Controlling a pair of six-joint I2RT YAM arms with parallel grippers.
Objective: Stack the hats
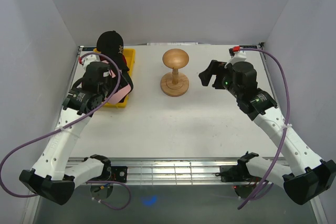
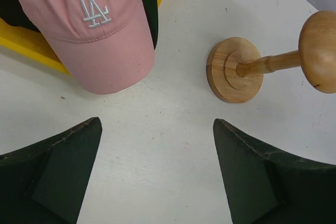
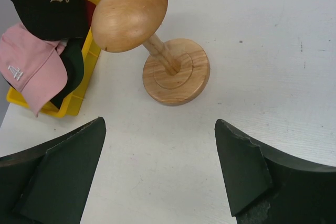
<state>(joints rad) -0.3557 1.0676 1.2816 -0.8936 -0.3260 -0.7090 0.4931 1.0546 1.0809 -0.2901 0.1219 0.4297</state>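
Observation:
Several caps are piled in and over the yellow tray (image 1: 127,56). A black cap with a pale letter logo (image 3: 50,3) lies on top at the back (image 1: 110,40). A pink cap with a white LA logo (image 2: 105,30) hangs over the tray's front edge, and it also shows in the right wrist view (image 3: 31,66). A dark green cap (image 3: 72,72) lies under it, and a red sliver (image 3: 90,9) shows beside the black cap. My left gripper (image 2: 157,145) is open and empty over the table just in front of the pink cap's brim (image 1: 126,80). My right gripper (image 3: 160,145) (image 1: 206,73) is open and empty, right of the wooden stand.
The mushroom-shaped wooden stand (image 1: 175,72) is upright at the table's back middle, bare on top; it also shows in the left wrist view (image 2: 234,69) and the right wrist view (image 3: 157,40). Grey walls close in the left, back and right sides.

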